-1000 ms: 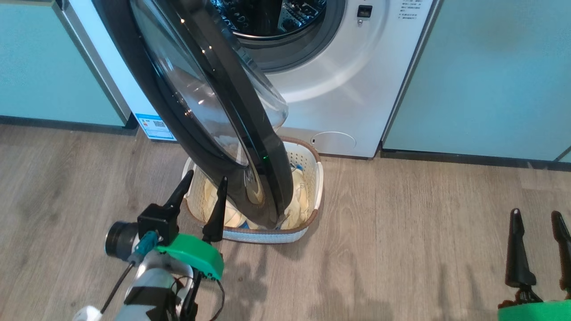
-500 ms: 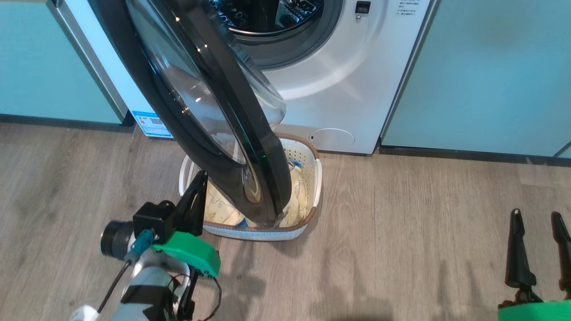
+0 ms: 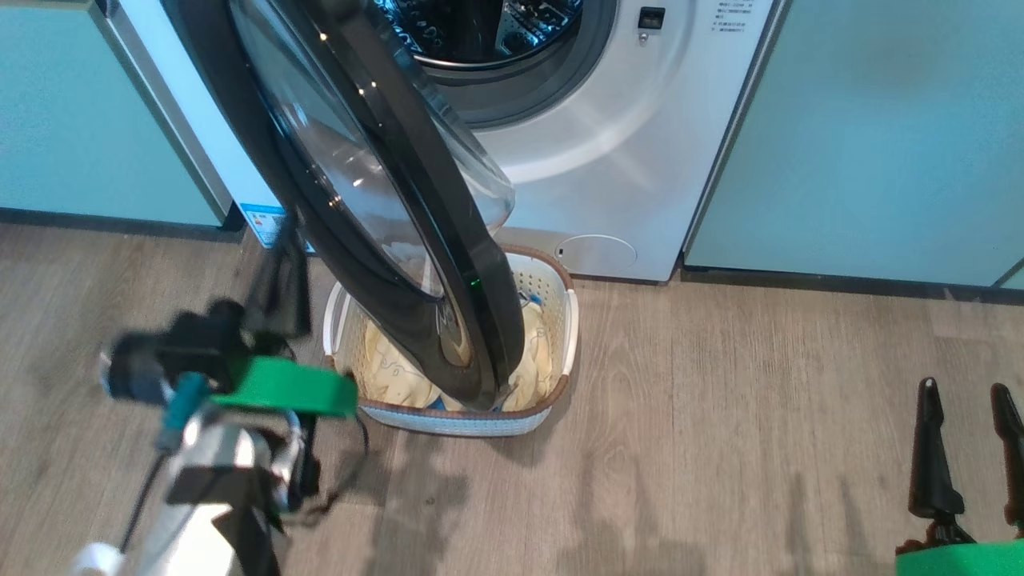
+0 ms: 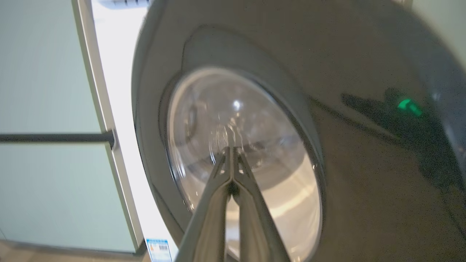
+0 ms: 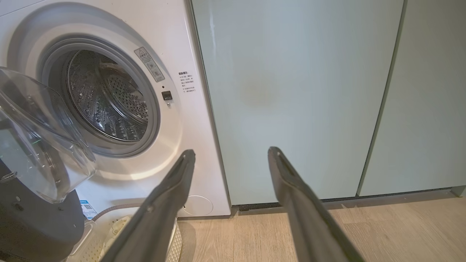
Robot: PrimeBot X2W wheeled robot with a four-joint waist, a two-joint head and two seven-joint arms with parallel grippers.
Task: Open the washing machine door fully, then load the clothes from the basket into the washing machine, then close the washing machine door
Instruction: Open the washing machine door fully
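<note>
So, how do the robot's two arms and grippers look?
Left gripper: two long dark tapered fingers, black block, green plastic mount, teal plug with dark cable, silvery forearm with black bands. Right gripper: the same dark fingers with pale tips on a green base.

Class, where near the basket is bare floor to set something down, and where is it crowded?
Free: floor between the basket and the right gripper, bordered behind by the washing machine and cabinet. Crowded: the washing machine door hangs over the basket, with the left gripper alongside.
</note>
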